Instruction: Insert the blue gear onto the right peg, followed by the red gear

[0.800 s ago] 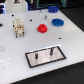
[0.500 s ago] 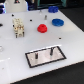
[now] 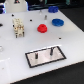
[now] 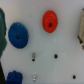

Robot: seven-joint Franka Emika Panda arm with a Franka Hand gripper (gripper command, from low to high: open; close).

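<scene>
The blue gear [image 3: 58,22] lies flat on the white table at the far right; it also shows in the wrist view [image 4: 18,34]. The red gear [image 3: 42,28] lies to its left, apart from it, and shows in the wrist view [image 4: 49,21]. The black-bordered white plate [image 3: 59,55] lies nearer the front with two dark pegs; the right peg [image 3: 50,50] stands bare. A blurred dark and white shape at the top edge seems to be my gripper [image 3: 19,2], far from both gears. One of its fingers shows at the left edge of the wrist view.
A beige block [image 3: 18,27] stands left of the red gear, also in the wrist view [image 4: 80,31]. A blue object [image 3: 52,8] sits at the back. The left peg [image 3: 38,55] is bare.
</scene>
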